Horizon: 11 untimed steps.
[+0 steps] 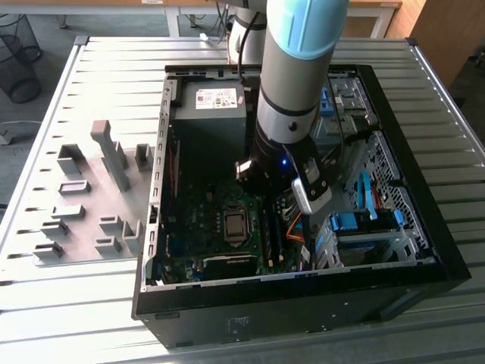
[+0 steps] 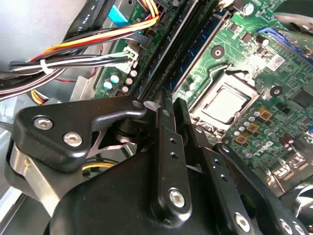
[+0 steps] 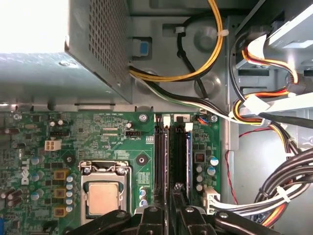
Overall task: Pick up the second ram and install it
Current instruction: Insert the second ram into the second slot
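Note:
My gripper (image 2: 171, 105) is down inside the open computer case (image 1: 424, 262), just above the two long memory slots (image 3: 171, 156) beside the processor socket (image 3: 103, 196). Its two thin black fingers (image 2: 164, 142) stand side by side with barely a sliver between them and a ram's thin edge visible in that gap. In the second wrist view a blue-green ram (image 2: 198, 54) stands on edge in the slot nearer the socket, running away from the fingertips. The slot beside it (image 2: 171, 49) looks dark. In the exterior view the arm's wrist (image 1: 292, 163) covers the slots' far end.
Bundles of coloured cables (image 3: 264, 112) hang close beside the slots. The power supply box (image 1: 212, 102) sits at the case's far end, and blue drive-bay latches (image 1: 356, 224) are toward the exterior view's right. Grey holder blocks (image 1: 114, 159) stand on the slatted table, toward the exterior view's left.

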### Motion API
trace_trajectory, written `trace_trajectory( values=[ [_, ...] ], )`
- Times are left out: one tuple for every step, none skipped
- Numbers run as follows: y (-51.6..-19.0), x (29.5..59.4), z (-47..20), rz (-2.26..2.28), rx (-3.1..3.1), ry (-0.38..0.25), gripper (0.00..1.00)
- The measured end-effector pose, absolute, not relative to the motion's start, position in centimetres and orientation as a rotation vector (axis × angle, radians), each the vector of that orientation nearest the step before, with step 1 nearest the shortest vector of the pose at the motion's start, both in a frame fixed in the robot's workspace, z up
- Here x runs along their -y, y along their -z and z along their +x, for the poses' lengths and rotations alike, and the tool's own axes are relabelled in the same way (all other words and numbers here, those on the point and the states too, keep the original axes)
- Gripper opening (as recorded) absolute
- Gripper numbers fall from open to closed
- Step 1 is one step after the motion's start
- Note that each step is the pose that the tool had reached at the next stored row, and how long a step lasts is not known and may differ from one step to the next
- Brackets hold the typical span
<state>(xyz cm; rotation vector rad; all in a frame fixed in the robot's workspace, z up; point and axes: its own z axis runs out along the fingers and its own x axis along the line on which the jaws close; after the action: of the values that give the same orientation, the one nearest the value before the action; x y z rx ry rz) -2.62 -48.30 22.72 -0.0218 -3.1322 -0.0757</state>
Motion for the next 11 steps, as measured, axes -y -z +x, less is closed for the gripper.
trace_trajectory(
  values=[
    [-22.77,48.30,-2.62,-0.022,3.132,0.076,0.21],
    [-22.83,48.29,-2.62,-0.022,3.132,0.076,0.21],
    [-22.89,48.29,-2.62,-0.022,3.132,0.076,0.20],
    [-22.98,48.30,-2.62,-0.022,3.132,0.076,0.20],
    [-23.02,48.29,-2.61,-0.022,3.132,0.076,0.13],
    [-23.01,48.29,-2.61,-0.022,3.132,0.076,0.10],
    [-23.01,48.29,-2.61,-0.022,3.132,0.076,0.10],
    [-23.02,48.29,-2.61,-0.022,3.132,0.076,0.10],
    [-23.02,48.30,-2.61,-0.022,3.132,0.076,0.10],
    [-23.03,48.30,-2.62,-0.022,3.132,0.076,0.10],
    [-23.01,48.30,-2.62,-0.022,3.131,0.076,0.10]
  ],
)
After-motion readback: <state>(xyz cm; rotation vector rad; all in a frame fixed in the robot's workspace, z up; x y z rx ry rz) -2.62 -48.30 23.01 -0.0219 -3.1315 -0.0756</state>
